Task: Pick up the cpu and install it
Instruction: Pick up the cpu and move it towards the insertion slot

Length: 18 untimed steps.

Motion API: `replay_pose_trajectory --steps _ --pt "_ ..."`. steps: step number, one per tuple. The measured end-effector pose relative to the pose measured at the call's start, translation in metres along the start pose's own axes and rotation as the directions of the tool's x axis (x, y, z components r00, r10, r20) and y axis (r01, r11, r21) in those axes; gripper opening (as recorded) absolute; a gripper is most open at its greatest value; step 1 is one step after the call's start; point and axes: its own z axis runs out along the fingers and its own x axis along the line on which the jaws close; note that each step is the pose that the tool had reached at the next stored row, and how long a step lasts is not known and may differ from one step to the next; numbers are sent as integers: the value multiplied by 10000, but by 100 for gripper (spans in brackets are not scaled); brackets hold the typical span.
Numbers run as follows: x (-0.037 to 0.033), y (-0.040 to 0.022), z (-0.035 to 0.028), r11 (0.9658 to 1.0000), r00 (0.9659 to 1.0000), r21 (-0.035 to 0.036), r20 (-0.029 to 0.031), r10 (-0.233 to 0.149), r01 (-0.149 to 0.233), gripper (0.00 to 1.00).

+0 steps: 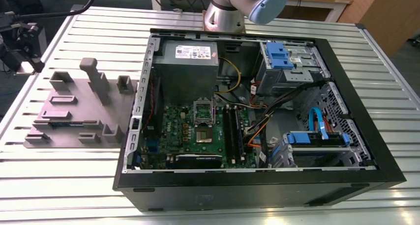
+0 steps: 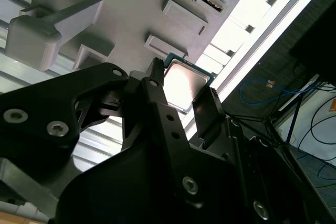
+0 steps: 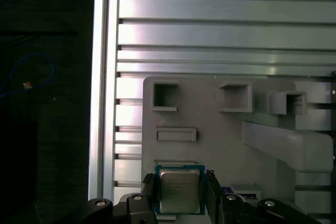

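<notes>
The cpu (image 3: 179, 190) is a small square chip with a shiny metal top and a thin blue-green edge. In both wrist views it sits between the two black fingers of my gripper (image 3: 180, 195), which press on opposite sides of it. The cpu (image 2: 185, 83) hangs well above the table's left edge, off the far left corner of the grey fixture plate (image 3: 220, 140), with my gripper (image 2: 184, 92) shut on it. In the exterior view my gripper (image 1: 29, 62) is at the far left, beside the fixture plate (image 1: 72, 114). The motherboard's CPU socket (image 1: 204, 134) lies open inside the computer case (image 1: 377, 173).
The fixture plate carries upright grey blocks (image 1: 95, 80) and shallow pockets. The open case holds a power supply (image 1: 189, 55), memory sticks (image 1: 231, 131), blue drive brackets (image 1: 315, 139) and loose cables. The arm's base (image 1: 226, 13) stands behind the case. The slatted metal table (image 1: 66, 185) ends close to the gripper.
</notes>
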Motion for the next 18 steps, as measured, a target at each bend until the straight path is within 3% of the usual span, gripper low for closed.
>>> replay_pose_trajectory --steps 18 --pt "0 2 -43 10000 10000 0 0 3 -3 47"
